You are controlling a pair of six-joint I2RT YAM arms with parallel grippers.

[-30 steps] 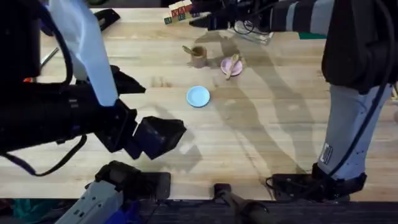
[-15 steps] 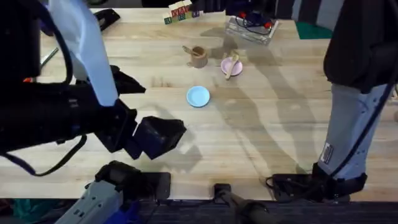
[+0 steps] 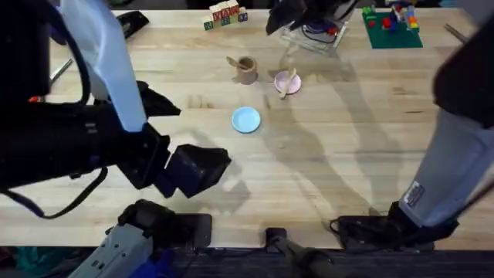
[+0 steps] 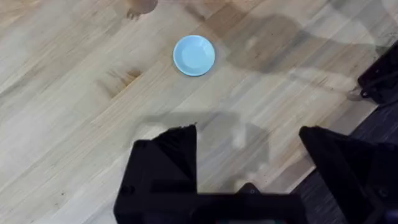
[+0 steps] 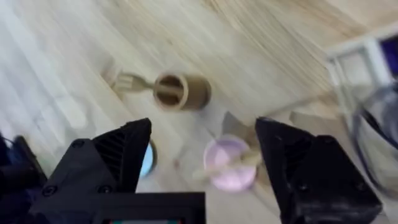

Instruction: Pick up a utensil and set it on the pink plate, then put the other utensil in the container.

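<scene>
The pink plate (image 3: 287, 82) lies far across the table with the wooden spoon (image 3: 289, 79) resting across it. Just left of it stands the brown container (image 3: 246, 69), and the fork (image 3: 231, 62) leans out of its mouth, prongs up. In the right wrist view the container (image 5: 181, 92), fork prongs (image 5: 127, 81), pink plate (image 5: 221, 177) and spoon (image 5: 231, 163) lie below my open, empty right gripper (image 5: 205, 155). Overhead, the right gripper (image 3: 282, 17) hangs beyond the plate, near the far edge. My left gripper (image 4: 249, 155) is open and empty over bare wood near the front left (image 3: 197, 170).
A light-blue plate (image 3: 246, 120) (image 4: 194, 55) sits mid-table, in front of the container. A clear plastic box (image 3: 312, 35) stands at the back beside the right gripper. A green brick plate (image 3: 392, 18) and lettered blocks (image 3: 224, 13) line the far edge.
The right arm has moved to the right along the far edge, uncovering the green brick plate. The left arm has not moved.
</scene>
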